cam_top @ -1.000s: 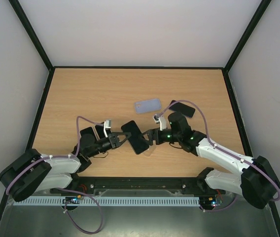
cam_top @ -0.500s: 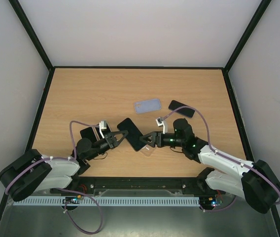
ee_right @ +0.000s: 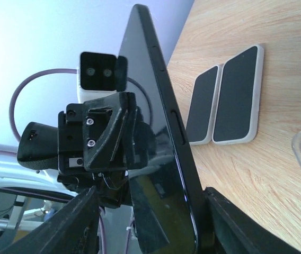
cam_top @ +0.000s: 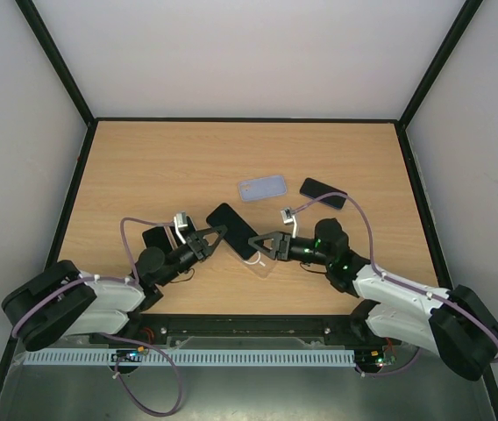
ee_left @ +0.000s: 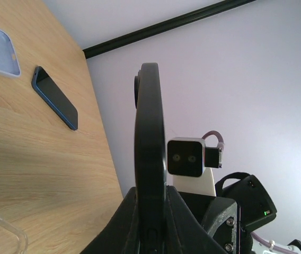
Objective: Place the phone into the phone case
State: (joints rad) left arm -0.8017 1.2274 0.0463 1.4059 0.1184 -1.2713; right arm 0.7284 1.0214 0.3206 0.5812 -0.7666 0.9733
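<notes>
the left gripper (cam_top: 211,239) is clamped and the right gripper (cam_top: 260,246) is closing on the black phone (cam_top: 232,231) — held off the table toward its near edge, apparently to steady it over the clear phone case (cam_top: 264,263) lying just beneath.

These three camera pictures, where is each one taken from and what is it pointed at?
Top external: fixed high behind the arms, looking down on the table; both arms show.
Left wrist: on the left arm, facing the right arm; its fingers pinch the black phone edge-on.
Right wrist: on the right arm, facing the left arm; its fingers show.
Shared: the phone between both.
</notes>
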